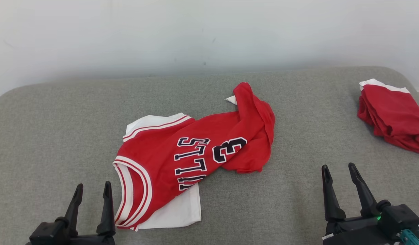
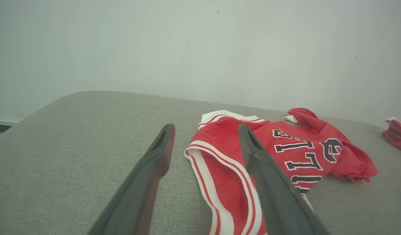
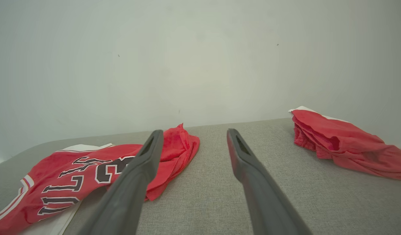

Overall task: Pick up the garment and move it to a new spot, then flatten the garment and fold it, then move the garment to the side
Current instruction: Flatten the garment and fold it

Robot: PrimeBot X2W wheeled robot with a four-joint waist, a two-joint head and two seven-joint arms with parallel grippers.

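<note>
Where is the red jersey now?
In the head view, the red jersey lies central on the grey cushion, near the left gripper; another red garment lies far right.

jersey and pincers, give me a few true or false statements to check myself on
1. The red jersey lies on the grey surface. True.
2. The jersey is spread fully flat. False: its far end is bunched up.
3. The left pincer is shut on the jersey. False: it is open and holds nothing.
4. A second red garment lies to the robot's right, apart from the jersey. True.
5. The right pincer is open and empty. True.
</note>
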